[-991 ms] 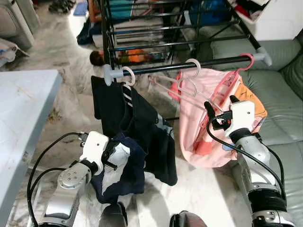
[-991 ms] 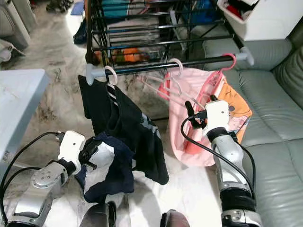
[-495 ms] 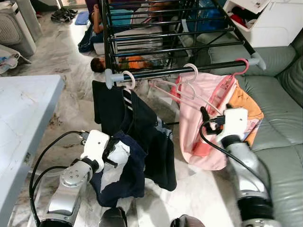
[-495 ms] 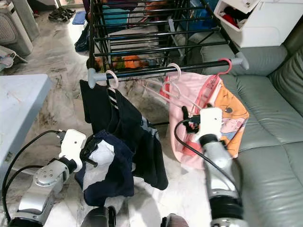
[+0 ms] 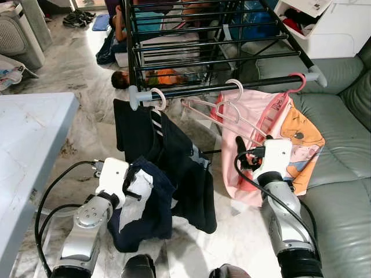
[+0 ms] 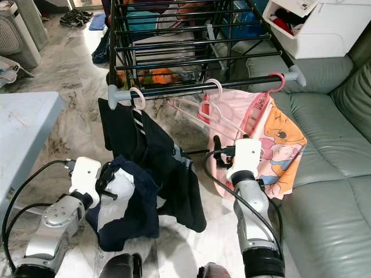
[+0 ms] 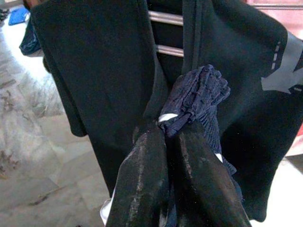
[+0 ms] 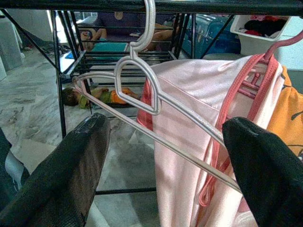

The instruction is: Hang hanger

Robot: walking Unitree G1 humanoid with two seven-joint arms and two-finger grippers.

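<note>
Navy garment [image 5: 145,202], clamped in the left end effector [image 7: 165,137], may slip off if grip loosens; right end effector [image 8: 161,156] gapes wide below the empty hanger [image 5: 223,113].

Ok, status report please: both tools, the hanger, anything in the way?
Left tool shut on navy garment. Right tool open, below rail. Pale hanger hooked there, bare. Black shirt hangs alongside.

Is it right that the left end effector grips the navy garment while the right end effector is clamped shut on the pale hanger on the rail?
Not quite. The left end effector does grip the navy garment, but the right end effector is open. The right wrist view shows its fingers spread wide, with the pale hanger hooked on the rail ahead of them.
</note>
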